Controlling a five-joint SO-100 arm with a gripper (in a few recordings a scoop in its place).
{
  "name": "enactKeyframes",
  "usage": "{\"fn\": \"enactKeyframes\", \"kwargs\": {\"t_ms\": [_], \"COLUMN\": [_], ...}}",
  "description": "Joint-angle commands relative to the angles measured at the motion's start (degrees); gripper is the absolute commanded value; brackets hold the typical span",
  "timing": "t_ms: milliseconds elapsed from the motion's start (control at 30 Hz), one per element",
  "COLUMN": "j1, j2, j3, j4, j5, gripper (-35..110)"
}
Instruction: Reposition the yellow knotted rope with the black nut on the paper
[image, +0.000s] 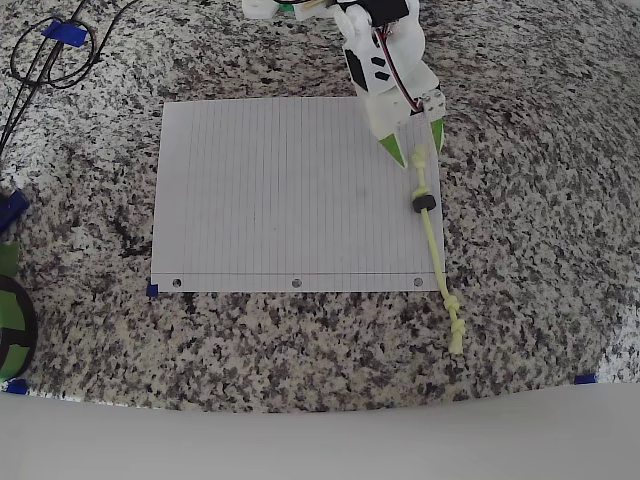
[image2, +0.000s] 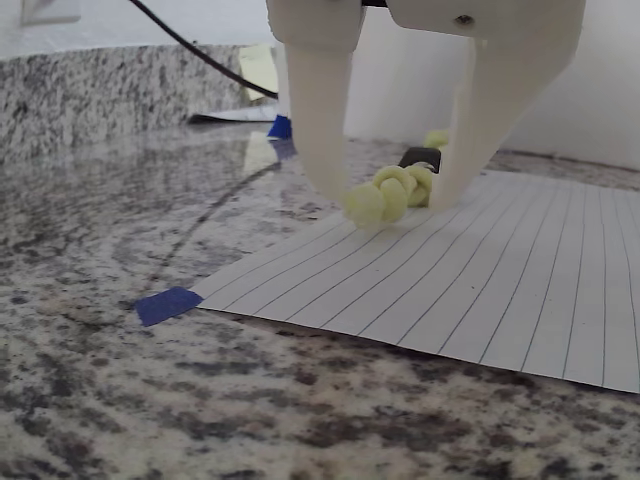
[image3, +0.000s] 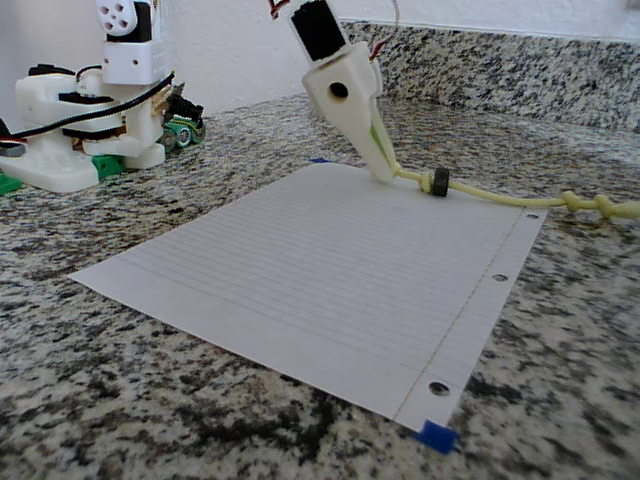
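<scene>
Gripper (image2: 390, 195) tilted down, jaws apart astride the yellow knotted rope (image: 432, 232) end knot

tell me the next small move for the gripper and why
Probably close the gripper: its open fingers straddle the end knot of the yellow rope, which lies along the paper edge, its far end off the sheet.

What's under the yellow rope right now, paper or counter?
Both. The yellow rope and black nut lie along the paper edge; its lower knotted end rests on granite. The gripper straddles the top knot.
</scene>
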Motion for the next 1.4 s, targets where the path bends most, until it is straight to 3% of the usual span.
{"fn": "enactKeyframes", "kwargs": {"t_ms": [0,133,300,533,1000,1367], "j1": [-0.7,-0.79,-0.44,0.0,6.33,20.04], "j2": [0.18,-0.44,-0.35,7.82,28.48,48.78], "j3": [-2.02,-2.29,-3.08,-3.43,-2.81,2.55], "j4": [0.53,1.14,-0.44,-5.62,-5.71,-7.03], "j5": [-0.35,-1.41,-7.47,-29.18,-58.36,-64.25], "gripper": [19,0,0,0,0,0]}}
